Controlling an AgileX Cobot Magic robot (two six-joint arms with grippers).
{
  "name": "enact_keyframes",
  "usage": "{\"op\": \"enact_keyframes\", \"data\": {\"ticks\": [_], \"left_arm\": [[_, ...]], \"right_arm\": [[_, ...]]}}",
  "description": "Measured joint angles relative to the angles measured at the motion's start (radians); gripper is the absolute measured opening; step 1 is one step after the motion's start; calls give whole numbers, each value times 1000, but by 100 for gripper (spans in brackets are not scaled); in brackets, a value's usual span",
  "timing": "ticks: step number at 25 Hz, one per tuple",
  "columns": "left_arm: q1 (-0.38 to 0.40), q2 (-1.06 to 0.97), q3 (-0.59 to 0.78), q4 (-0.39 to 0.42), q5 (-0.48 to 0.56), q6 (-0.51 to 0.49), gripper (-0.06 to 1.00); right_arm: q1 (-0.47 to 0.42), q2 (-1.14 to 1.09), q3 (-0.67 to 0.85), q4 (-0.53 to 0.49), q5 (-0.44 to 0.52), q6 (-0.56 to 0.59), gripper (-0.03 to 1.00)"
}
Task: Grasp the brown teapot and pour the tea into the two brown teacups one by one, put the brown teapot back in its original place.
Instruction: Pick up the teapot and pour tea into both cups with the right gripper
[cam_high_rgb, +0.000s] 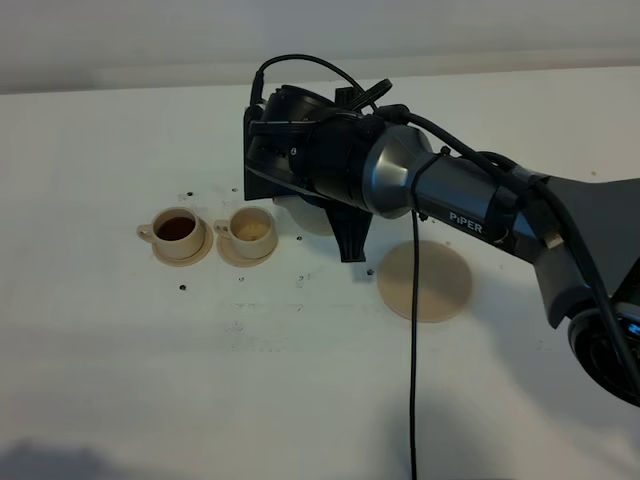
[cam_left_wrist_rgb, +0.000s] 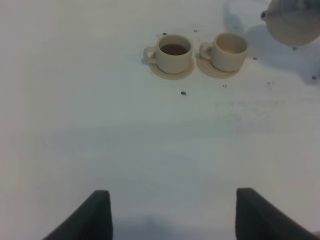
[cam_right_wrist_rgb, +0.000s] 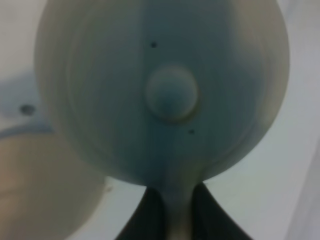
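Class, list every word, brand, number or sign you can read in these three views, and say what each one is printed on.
"PiPER": white lettering on the grey casing of the right arm, exterior high view.
Nothing else: the brown teapot and the two brown teacups show no lettering in any view.

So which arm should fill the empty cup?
Right: the right end effector grips the brown teapot, held near the empty teacup. The left end effector hangs open, holding nothing.

Black-and-grey arm (cam_high_rgb: 440, 190), white "PiPER" lettering (cam_high_rgb: 466, 222), black cables (cam_high_rgb: 413, 350).
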Motion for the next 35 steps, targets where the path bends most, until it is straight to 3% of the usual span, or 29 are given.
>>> {"op": "enact_keyframes", "data": {"ticks": [9, 19, 35], "left_arm": [[0, 0, 0, 0, 0, 0, 51], [0, 0, 0, 0, 0, 0, 51], [0, 0, 0, 0, 0, 0, 51]], "right_arm": [[0, 40, 4, -63, -122, -2, 9], [0, 95, 4, -189, -136, -3, 9], [33, 109, 4, -291, -154, -71, 9]]}}
